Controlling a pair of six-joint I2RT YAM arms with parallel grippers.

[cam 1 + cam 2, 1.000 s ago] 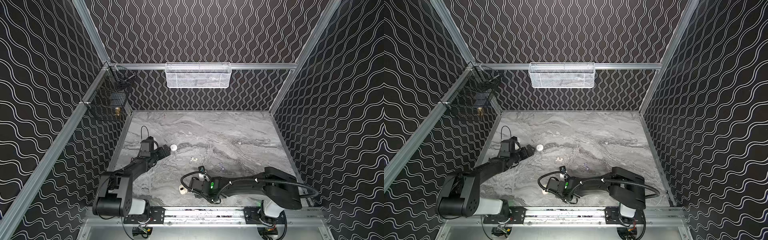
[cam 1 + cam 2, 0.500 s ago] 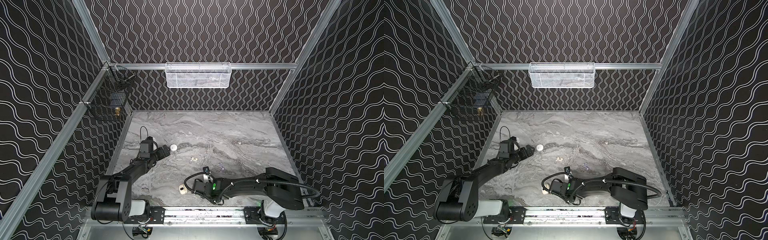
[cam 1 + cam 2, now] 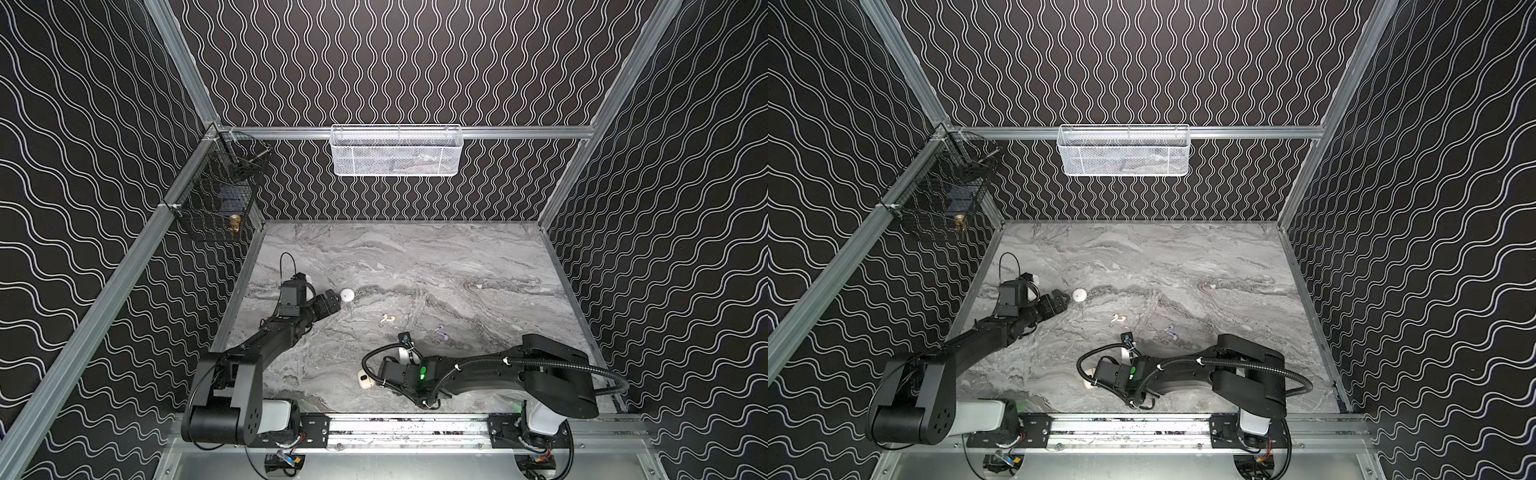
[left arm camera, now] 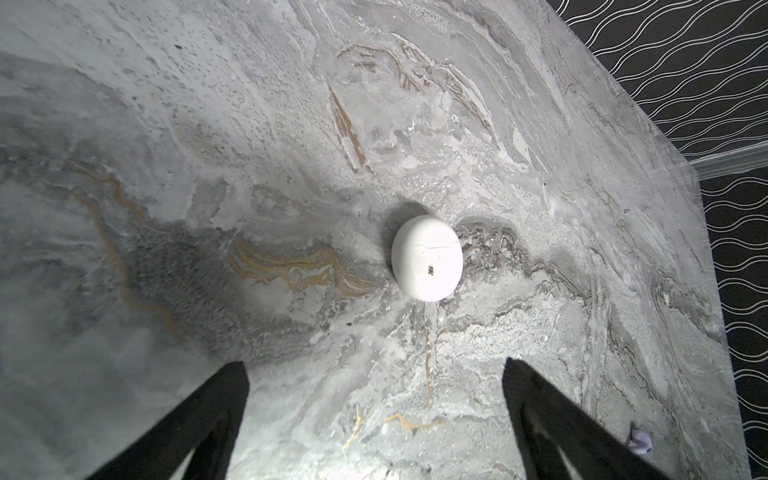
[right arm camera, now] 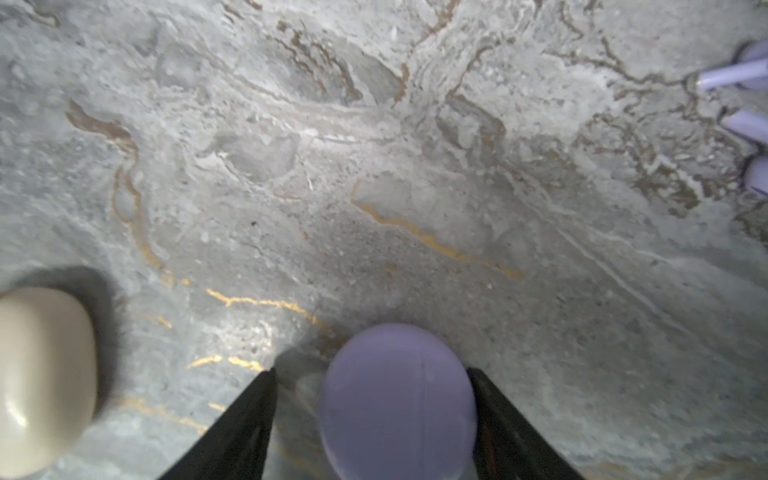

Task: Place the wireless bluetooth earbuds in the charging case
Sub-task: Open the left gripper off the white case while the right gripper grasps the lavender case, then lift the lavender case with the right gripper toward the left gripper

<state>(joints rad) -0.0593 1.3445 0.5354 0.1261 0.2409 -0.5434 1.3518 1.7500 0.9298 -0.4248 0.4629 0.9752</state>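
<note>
My right fingers (image 5: pixel 241 436) sit loose around the round lilac plastic case (image 5: pixel 397 399), ready to grab it; my left fingers (image 4: pixel 187 424) hang wide open.

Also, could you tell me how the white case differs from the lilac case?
The white case bears a small dark mark; the lilac case looks plain. The white case lies ahead of the left gripper's wide-open jaws, clear of them; the lilac case sits between the right gripper's jaws. Both are rounded and closed.
</note>
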